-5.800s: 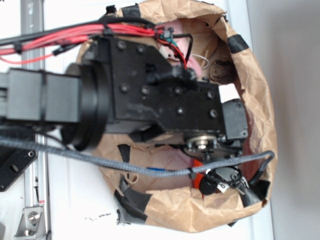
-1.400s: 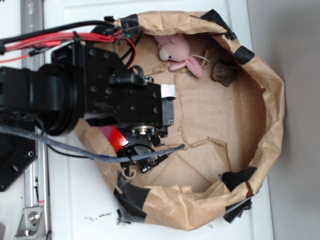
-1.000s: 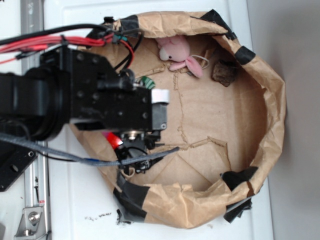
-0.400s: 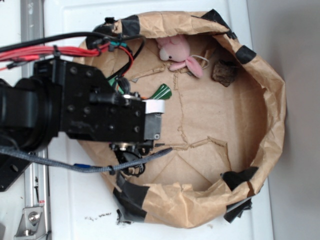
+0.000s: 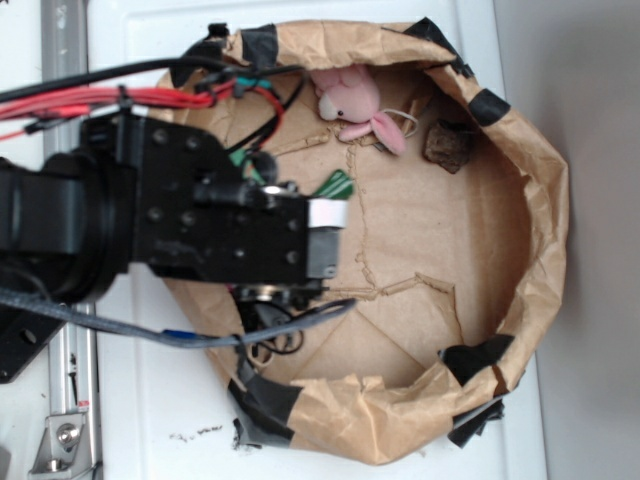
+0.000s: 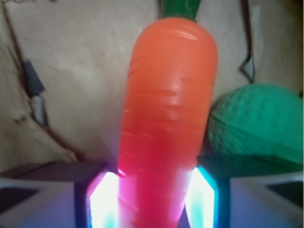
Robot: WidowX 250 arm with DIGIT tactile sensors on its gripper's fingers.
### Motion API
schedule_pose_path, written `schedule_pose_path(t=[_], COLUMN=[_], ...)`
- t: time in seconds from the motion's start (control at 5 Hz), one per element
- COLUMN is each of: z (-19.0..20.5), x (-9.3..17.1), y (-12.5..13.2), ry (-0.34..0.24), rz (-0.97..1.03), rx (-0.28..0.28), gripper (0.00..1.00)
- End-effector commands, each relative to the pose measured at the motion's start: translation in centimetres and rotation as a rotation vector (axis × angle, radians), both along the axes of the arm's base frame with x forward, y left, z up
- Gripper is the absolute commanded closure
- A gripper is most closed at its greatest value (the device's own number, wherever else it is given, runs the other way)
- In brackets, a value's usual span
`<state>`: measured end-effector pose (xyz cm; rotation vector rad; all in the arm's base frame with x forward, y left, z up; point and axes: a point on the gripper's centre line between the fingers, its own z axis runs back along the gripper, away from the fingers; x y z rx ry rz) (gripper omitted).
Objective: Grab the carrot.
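The carrot fills the wrist view, glossy orange and running straight up between my fingers, with its dark green stem top at the upper edge. My gripper is shut on its narrow end, and both glowing pads press against its sides. In the exterior view the black wrist hides the fingers and the carrot body. Only the green stem top pokes out past the wrist, on the left half of the paper bag's floor.
A mint-green ball lies against the carrot's right side, just above the right finger. The crumpled brown paper bag wall rings the area. A pink plush bunny and a dark brown lump lie at the back. Red cables trail left.
The arm has travelled from the bag's right side to its left. Over the last half second it edged slightly right, and the green stem top shows a little further right.
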<state>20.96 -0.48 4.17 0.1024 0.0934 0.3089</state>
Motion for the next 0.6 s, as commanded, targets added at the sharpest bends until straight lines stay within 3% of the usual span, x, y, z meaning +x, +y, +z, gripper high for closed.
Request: schedule_pose_path(t=[0.0,0.2,0.4], z=[12.0,15.9,15.6], x=[6.9,6.4,5.7], y=[-2.5,-1.7,-1.2], ry=[-0.286,-0.303,-0.298], rz=[-0.273,-0.317,-0.339], rx=[0.005,-0.002,-0.002], gripper=[1.0,1.0,1.0])
